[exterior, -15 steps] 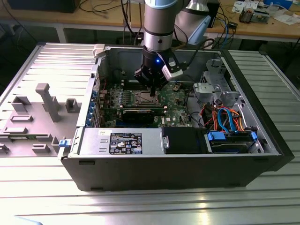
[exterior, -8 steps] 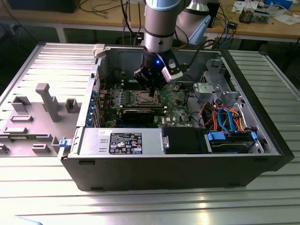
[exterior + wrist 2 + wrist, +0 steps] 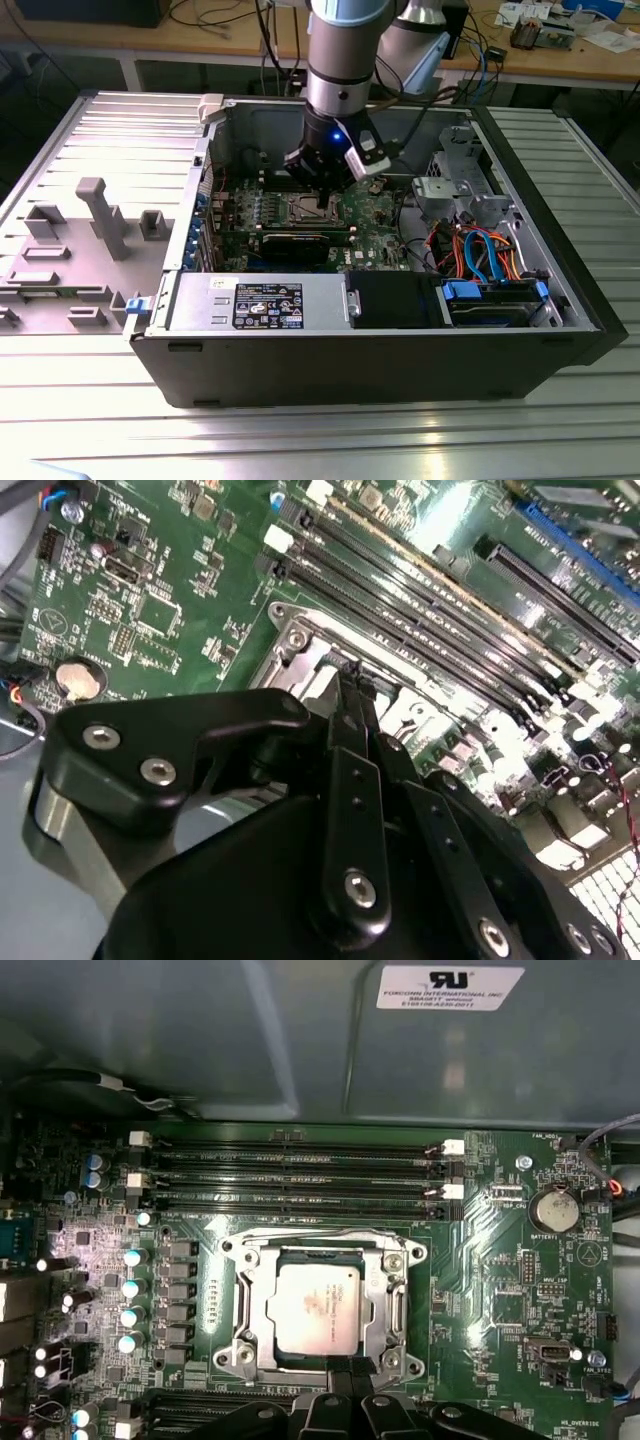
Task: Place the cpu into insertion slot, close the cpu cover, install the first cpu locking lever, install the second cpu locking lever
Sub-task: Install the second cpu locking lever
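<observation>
The cpu (image 3: 318,1305) lies flat in the insertion slot (image 3: 243,1352) on the green board, its silver-grey top showing. The cpu cover (image 3: 397,1295) rests down around it as a silvery frame, with thin wire levers along its edges. My gripper (image 3: 350,1368) is shut, its two black fingertips pressed together at the socket's edge beside the chip, with nothing visible between them. In the second wrist view the gripper (image 3: 352,690) touches the metal frame of the insertion slot (image 3: 300,640). In the exterior view the gripper (image 3: 322,193) hangs just over the insertion slot (image 3: 313,209) inside the open computer case.
Long black memory slots (image 3: 300,1175) run beside the socket and a coin battery (image 3: 558,1210) sits further off. The case holds a power supply (image 3: 260,300), a drive cage (image 3: 455,190) and coloured cables (image 3: 480,250). A grey fixture (image 3: 100,215) stands at the exterior view's left.
</observation>
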Controlling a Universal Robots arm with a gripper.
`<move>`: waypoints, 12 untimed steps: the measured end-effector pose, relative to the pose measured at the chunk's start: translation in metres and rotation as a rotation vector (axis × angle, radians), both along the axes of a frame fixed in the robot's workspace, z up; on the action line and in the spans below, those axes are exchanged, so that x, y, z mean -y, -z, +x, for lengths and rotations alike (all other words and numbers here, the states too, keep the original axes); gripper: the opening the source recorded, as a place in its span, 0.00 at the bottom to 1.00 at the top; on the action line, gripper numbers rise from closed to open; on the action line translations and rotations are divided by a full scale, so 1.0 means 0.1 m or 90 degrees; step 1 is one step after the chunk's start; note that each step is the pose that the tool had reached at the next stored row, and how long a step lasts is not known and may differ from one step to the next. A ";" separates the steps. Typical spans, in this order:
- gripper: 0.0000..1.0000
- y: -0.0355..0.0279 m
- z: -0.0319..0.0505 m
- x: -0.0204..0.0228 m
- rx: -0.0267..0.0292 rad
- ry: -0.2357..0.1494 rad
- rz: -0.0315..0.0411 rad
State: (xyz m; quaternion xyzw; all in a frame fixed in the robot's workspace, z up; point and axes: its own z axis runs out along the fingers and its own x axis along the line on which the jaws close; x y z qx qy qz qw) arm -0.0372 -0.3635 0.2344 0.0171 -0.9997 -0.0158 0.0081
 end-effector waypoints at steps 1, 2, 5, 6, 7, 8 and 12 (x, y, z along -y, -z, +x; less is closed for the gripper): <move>0.11 -0.005 -0.007 0.001 -0.0001 0.000 -0.0001; 0.11 -0.015 -0.009 0.001 -0.0001 0.000 -0.0001; 0.11 -0.024 -0.011 0.018 -0.0001 0.000 0.0001; 0.11 -0.024 -0.011 0.055 -0.0002 0.000 0.0001; 0.11 -0.024 -0.011 0.120 -0.0003 0.000 0.0001; 0.11 -0.024 -0.011 0.138 -0.0003 0.000 0.0001; 0.11 -0.015 -0.042 0.164 -0.0002 0.000 0.0002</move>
